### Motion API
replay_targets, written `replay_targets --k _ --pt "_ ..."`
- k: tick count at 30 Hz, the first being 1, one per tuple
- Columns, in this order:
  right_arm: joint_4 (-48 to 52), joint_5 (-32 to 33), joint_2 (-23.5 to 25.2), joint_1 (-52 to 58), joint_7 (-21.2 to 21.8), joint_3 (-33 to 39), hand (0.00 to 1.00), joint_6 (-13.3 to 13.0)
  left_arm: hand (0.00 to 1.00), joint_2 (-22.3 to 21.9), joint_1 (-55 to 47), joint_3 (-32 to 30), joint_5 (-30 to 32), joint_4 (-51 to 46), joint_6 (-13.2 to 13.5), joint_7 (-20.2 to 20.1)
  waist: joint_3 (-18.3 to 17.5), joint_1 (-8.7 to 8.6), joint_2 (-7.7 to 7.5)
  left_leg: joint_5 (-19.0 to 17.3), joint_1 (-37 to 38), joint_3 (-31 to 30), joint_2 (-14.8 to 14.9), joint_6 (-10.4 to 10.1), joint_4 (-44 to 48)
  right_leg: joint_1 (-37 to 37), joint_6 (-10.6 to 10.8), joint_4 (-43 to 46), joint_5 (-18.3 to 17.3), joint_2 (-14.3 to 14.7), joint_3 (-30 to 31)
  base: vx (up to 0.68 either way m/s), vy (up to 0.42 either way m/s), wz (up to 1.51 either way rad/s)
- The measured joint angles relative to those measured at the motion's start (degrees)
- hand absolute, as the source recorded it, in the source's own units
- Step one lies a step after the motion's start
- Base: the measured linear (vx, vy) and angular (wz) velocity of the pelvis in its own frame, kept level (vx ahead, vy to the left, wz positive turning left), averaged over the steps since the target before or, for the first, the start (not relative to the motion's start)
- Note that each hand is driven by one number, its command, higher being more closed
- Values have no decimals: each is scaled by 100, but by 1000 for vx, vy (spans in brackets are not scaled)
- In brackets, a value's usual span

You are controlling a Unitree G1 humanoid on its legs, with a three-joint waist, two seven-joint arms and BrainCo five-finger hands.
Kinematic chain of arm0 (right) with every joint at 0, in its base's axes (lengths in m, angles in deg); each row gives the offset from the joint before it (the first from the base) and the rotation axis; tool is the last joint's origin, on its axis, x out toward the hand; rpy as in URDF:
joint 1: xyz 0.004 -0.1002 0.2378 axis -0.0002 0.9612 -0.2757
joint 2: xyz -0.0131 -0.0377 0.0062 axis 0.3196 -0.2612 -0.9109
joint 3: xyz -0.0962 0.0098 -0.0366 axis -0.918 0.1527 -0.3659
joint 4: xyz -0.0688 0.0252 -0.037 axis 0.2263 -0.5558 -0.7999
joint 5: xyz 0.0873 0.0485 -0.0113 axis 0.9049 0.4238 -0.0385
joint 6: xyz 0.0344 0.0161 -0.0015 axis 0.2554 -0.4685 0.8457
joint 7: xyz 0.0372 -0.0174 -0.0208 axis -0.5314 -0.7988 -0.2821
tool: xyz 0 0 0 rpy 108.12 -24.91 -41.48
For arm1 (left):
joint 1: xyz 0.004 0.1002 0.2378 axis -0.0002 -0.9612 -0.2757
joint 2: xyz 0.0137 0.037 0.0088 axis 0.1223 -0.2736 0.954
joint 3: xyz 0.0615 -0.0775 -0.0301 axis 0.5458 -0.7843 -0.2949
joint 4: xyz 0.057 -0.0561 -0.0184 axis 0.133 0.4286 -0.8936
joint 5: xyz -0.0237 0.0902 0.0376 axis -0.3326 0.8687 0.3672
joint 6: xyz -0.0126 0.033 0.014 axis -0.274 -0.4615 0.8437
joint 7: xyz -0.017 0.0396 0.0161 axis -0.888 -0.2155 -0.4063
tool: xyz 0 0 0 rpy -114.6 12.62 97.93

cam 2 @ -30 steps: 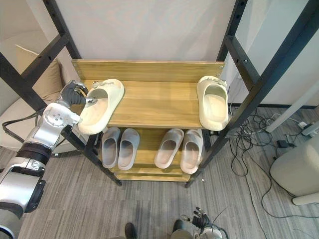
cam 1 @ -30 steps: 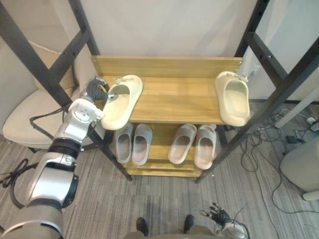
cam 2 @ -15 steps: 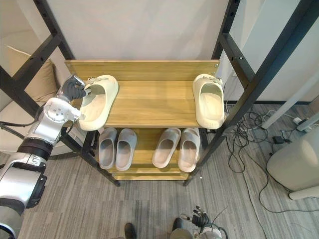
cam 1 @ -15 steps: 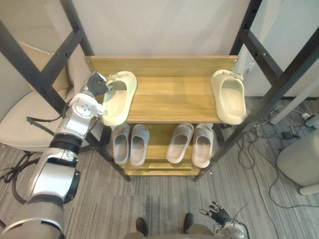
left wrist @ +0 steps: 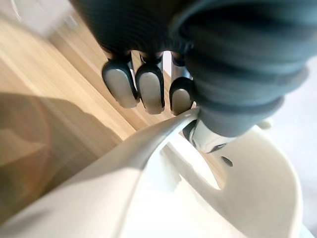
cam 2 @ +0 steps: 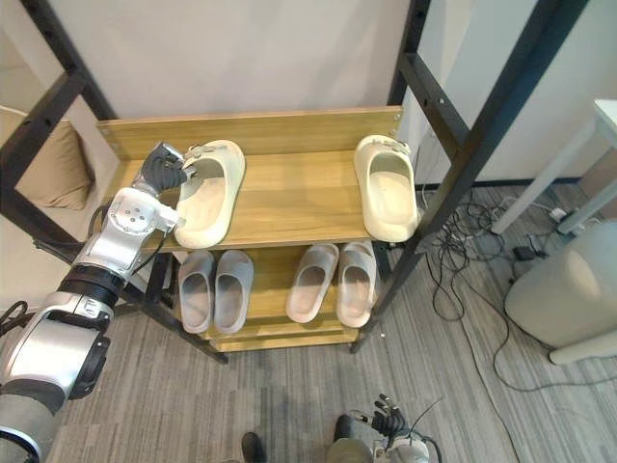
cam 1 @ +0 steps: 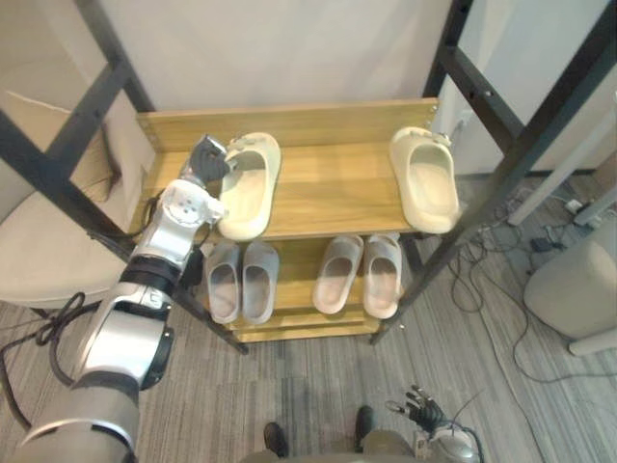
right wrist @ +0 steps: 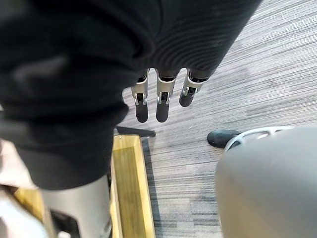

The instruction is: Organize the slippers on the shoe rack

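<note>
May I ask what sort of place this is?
Likely a lab corner staged as a home entryway: a two-tier wooden shoe rack with grey slippers, a cream foam slipper gripped by the left hand, and black cables across grey striped carpet.

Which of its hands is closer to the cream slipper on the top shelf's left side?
Left. The left hand grips the cream slipper by its edge; the right hand hangs low, far from it.
</note>
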Motion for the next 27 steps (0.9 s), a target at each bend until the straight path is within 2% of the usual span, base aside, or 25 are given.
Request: replay_targets --k 7,11,19,24,27 --pt "31 -1 3 167 -25 159 0 3 100 -84 22 2 -137 -4 16 102 7 6 14 1 -40 62 20 -1 0 -65 -11 6 14 23 60 -15 -4 -3" --pt "30 125 3 267 -57 175 0 3 100 -360 120 100 -284 -4 -25 244 8 3 14 1 -61 74 -9 -1 -1 -96 3 -26 55 -4 114 -32 5 -4" --pt "88 178 4 249 -75 175 0 2 100 -984 608 205 -333 -3 -28 256 68 -322 117 16 -141 92 -42 22 1 -173 43 -109 206 -4 179 7 -8 -9" --pt "90 177 -49 261 -80 176 0 4 100 -1169 798 206 -345 -4 -28 269 136 -394 231 4 -141 79 -34 39 1 -193 46 -121 213 5 274 -10 -15 -4" --pt "109 183 -50 260 -84 177 0 2 100 -1212 899 205 -448 -4 -28 370 146 -447 241 -24 -142 86 -24 67 2 -215 51 -120 217 19 338 -35 -11 -5"
